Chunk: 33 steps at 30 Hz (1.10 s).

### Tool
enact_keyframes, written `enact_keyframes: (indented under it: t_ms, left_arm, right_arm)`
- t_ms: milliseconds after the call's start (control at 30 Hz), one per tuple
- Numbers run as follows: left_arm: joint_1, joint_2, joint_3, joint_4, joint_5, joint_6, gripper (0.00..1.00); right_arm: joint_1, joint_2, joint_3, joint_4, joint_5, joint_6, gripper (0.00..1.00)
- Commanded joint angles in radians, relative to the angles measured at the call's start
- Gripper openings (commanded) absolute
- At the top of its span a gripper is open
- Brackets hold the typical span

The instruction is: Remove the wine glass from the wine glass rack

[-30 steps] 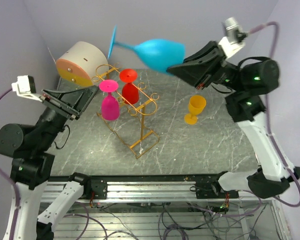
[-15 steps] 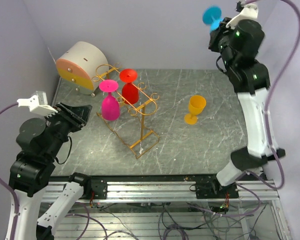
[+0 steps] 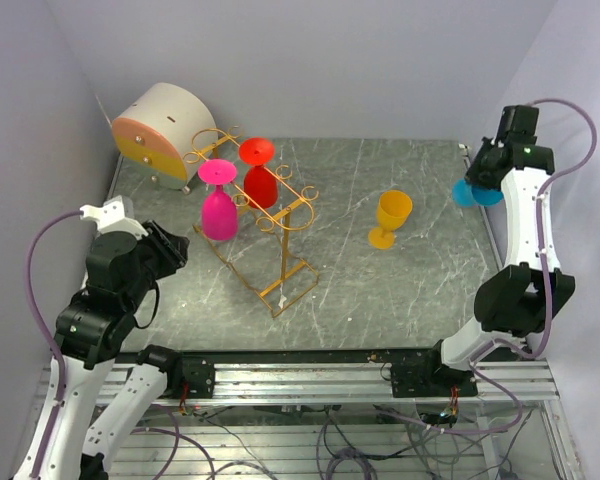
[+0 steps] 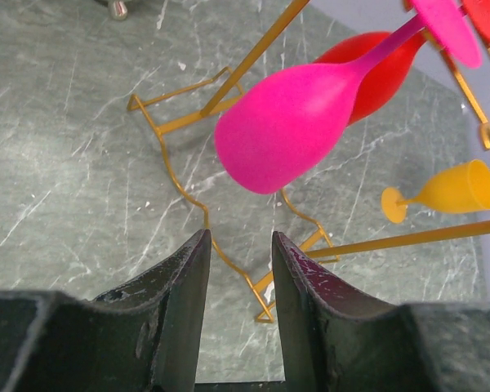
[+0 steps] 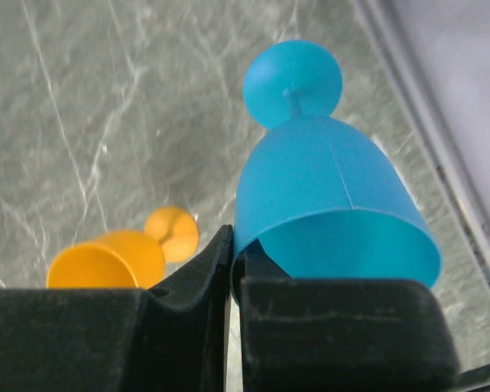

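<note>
At 10 o'clock on the table [image 3: 400,290], noted wine glass rack [image 3: 283,255] upright, pink glass [image 3: 219,212] and red glass [image 3: 261,185] hung bowl-down from its rails. At 3 o'clock, well apart from rack, recorded right gripper [image 5: 233,253] clamped on bowl wall of blue wine glass [image 5: 327,196]; at 8 o'clock, left gripper [image 4: 238,237], jaws apart, holding nothing. Between centre and 3 o'clock, logged yellow glass [image 3: 390,218] standing.

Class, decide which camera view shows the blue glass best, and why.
Right wrist: the blue glass fills it, bowl, stem and foot clear, rim pinched in the right gripper. The top view shows only a small, part-hidden blue patch; the left wrist view, barely a sliver at its right edge.
</note>
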Motion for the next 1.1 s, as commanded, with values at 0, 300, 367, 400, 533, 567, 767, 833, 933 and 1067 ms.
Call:
enact_keyframes:
  t_ms: [0, 300, 367, 400, 533, 567, 767, 833, 933, 1067]
  left_arm:
    - [-0.002, -0.014, -0.037, 0.027, -0.014, 0.023, 0.47]
    - [-0.003, -0.082, -0.124, 0.047, -0.054, 0.043, 0.48]
    - [-0.002, -0.094, -0.137, 0.049, -0.070, 0.047, 0.49]
    - [-0.001, -0.099, -0.142, 0.050, -0.075, 0.051, 0.49]
    - [-0.002, -0.102, -0.152, 0.043, -0.085, 0.058, 0.49]
    - [-0.003, -0.102, -0.154, 0.043, -0.082, 0.057, 0.49]
    - [-0.003, -0.108, -0.161, 0.038, -0.083, 0.052, 0.49]
    - [-0.003, -0.113, -0.162, 0.037, -0.085, 0.052, 0.49]
    - [-0.002, -0.117, -0.164, 0.038, -0.082, 0.052, 0.49]
    - [-0.002, -0.118, -0.164, 0.036, -0.080, 0.051, 0.49]
  right_arm:
    - [0.016, -0.077, -0.131, 0.048, -0.093, -0.009, 0.00]
    - [0.099, -0.012, -0.151, 0.015, -0.065, -0.036, 0.00]
    - [0.136, 0.011, -0.152, 0.008, -0.037, -0.038, 0.00]
    - [0.150, 0.025, -0.153, 0.005, -0.030, -0.038, 0.00]
    - [0.180, 0.061, -0.153, -0.007, -0.020, -0.025, 0.00]
    - [0.183, 0.061, -0.157, -0.002, -0.016, -0.021, 0.00]
    - [0.207, 0.073, -0.177, 0.001, -0.027, -0.016, 0.00]
    - [0.212, 0.085, -0.174, -0.006, -0.034, -0.020, 0.00]
    - [0.222, 0.098, -0.173, -0.013, -0.032, -0.023, 0.00]
    - [0.238, 0.113, -0.162, -0.026, -0.009, -0.024, 0.00]
